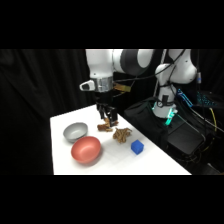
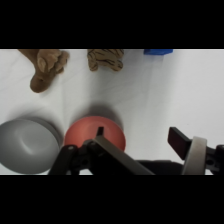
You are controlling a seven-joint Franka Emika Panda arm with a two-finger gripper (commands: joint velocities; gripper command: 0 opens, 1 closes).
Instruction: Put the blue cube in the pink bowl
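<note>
Robot lab / test cell, not a home. White tabletop set against black curtains hung all round as backdrop. White arm based beside the tabletop's far right edge, with loose cables and a black equipment box next to it. A green indicator light glows at the arm's base.

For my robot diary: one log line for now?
gripper: above table, empty | blue cube: on table, untouched | pink bowl: empty
</note>
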